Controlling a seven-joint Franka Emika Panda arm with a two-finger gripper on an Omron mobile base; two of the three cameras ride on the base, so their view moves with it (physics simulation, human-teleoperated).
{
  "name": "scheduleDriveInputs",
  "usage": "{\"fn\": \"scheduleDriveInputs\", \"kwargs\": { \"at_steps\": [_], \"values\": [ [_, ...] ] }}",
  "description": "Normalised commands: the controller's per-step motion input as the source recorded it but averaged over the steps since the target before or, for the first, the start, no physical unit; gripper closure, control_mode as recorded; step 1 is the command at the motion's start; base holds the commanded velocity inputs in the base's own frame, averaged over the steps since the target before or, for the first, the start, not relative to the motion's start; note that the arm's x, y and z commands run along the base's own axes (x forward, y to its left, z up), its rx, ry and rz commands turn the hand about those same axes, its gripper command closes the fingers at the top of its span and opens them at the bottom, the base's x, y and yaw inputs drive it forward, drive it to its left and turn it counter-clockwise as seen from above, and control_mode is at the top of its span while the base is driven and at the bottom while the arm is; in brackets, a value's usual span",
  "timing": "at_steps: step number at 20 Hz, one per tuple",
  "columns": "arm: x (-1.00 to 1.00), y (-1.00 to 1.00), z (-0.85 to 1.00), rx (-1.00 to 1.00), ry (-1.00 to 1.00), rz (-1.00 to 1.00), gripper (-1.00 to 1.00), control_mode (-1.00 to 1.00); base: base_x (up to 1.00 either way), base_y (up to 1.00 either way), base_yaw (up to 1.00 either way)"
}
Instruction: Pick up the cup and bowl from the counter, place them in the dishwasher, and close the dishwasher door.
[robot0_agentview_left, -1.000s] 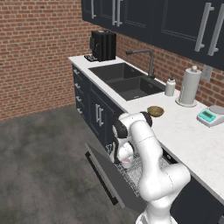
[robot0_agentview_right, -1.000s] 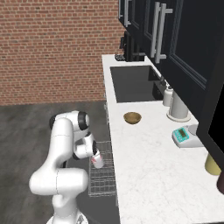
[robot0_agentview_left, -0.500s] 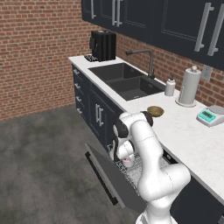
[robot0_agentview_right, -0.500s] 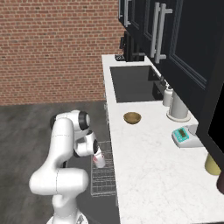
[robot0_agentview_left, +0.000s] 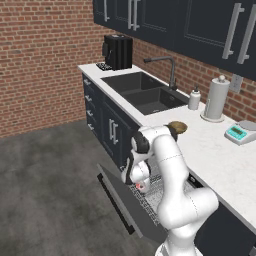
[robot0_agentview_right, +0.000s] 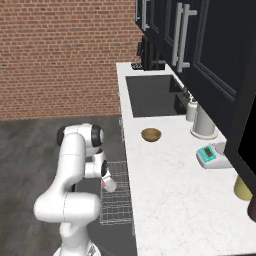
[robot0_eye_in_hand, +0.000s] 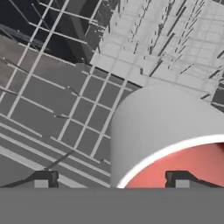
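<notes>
The white cup (robot0_eye_in_hand: 162, 131) with its red inside sits low over the grey-white wire rack (robot0_eye_in_hand: 65, 109) of the dishwasher. My gripper (robot0_eye_in_hand: 111, 180) is open around the cup's near wall, one tip inside the cup, the other well clear of it. From the base views, the gripper (robot0_agentview_left: 139, 181) (robot0_agentview_right: 103, 175) hangs over the rack (robot0_agentview_left: 156, 194) (robot0_agentview_right: 118, 200) with the cup (robot0_agentview_left: 142, 186) (robot0_agentview_right: 108, 183) at its tips. The dishwasher door (robot0_agentview_left: 122, 200) lies dropped open. The brown bowl (robot0_agentview_left: 177, 128) (robot0_agentview_right: 151, 134) rests on the white counter (robot0_agentview_left: 215, 157) (robot0_agentview_right: 170, 185).
A dark sink (robot0_agentview_left: 145, 90) (robot0_agentview_right: 152, 95) with a tap lies beyond the bowl. A paper towel roll (robot0_agentview_left: 216, 99) (robot0_agentview_right: 204, 120), soap bottle (robot0_agentview_left: 194, 99) and teal scale (robot0_agentview_left: 240, 133) (robot0_agentview_right: 210, 155) line the wall. A coffee machine (robot0_agentview_left: 117, 51) stands far left; a yellow jar (robot0_agentview_right: 244, 187) sits near right.
The hand and the cup have sunk slightly lower toward the rack. The bowl and the door have not moved.
</notes>
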Motion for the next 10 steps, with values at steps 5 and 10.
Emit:
{"fn": "scheduleDriveInputs", "kwargs": {
  "at_steps": [5, 10],
  "values": [
    [-0.1, -0.05, 0.45, 0.0, -0.05, 0.0, -1.0, -1.0, 0.0, 0.0, 0.0],
    [-0.05, -0.02, 0.58, 0.0, -0.06, 0.0, -1.0, -1.0, 0.0, 0.0, 0.0]
  ]
}}
